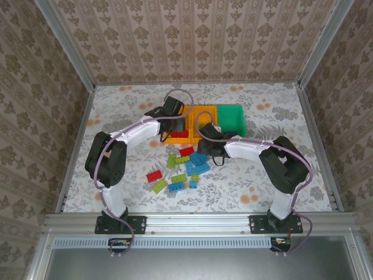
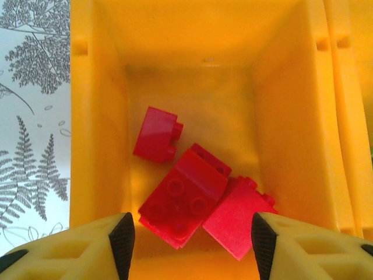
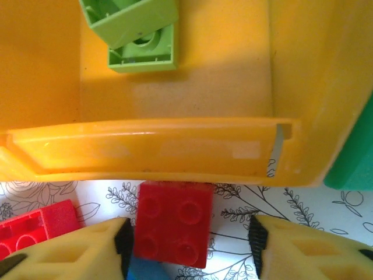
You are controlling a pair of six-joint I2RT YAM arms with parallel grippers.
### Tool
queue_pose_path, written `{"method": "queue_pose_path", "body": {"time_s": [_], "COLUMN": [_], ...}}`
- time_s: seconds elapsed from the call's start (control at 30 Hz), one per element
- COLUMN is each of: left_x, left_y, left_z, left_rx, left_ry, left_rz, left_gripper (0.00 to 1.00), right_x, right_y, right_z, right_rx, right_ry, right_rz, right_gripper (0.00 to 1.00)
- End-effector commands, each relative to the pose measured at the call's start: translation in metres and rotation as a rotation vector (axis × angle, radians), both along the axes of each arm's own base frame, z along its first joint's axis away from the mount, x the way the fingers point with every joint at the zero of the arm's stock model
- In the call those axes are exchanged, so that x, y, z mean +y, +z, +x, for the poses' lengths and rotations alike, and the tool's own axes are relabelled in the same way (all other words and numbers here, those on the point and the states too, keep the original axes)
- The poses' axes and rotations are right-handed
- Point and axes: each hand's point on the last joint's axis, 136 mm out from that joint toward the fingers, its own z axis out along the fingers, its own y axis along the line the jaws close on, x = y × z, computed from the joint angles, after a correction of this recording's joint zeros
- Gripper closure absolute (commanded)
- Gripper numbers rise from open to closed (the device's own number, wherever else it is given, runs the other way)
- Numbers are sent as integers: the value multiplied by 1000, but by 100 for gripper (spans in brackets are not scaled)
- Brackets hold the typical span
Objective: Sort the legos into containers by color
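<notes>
Floral-print table (image 1: 128, 105): left hand (image 2: 186, 233) gapes empty over the orange-yellow plastic bin (image 2: 93, 146) collecting red studded bricks (image 2: 183, 201). Right hand (image 3: 189, 239) straddles, not yet gripping, a square red four-stud brick (image 3: 173, 224), likely bound there too.

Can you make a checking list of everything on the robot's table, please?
Surface: flowery tablecloth, lying flat.
Job's things: three red legos in the left yellow bin; lime legos in the middle yellow bin; green bin beside it; loose legos on the cloth.
Clutter: nothing seen.
Grippers: left gripper open over the red legos; right gripper open around a red brick on the cloth.
Cables: lilac cables run along both arms.
Surroundings: wallpapered walls, metal rail.
</notes>
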Motion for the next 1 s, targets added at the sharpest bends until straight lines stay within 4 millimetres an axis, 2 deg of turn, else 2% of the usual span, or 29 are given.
{"method": "queue_pose_path", "body": {"time_s": [0.0, 0.13, 0.3, 0.5, 0.7, 0.97], "left_x": [8, 14, 22, 28, 33, 36], "left_y": [9, 10, 11, 11, 11, 8], "left_z": [-11, -21, -29, -34, -37, -40], "left_rx": [-14, -10, -14, -14, -15, -10], "left_ry": [5, 6, 16, 22, 32, 35], "left_rz": [7, 9, 13, 25, 35, 48], "left_gripper": [40, 39, 38, 38, 38, 38], "right_x": [-3, -6, -9, -12, -21, -28], "right_y": [-8, -9, -16, -26, -25, -18], "right_z": [-2, -3, -2, -2, -9, -11], "right_rx": [32, 37, 62, 92, 90, 79], "right_ry": [-11, 1, 9, 41, 39, 44], "right_rz": [-14, -36, -62, -119, -144, -162], "right_gripper": [48, 54, 47, 46, 59, 64]}}
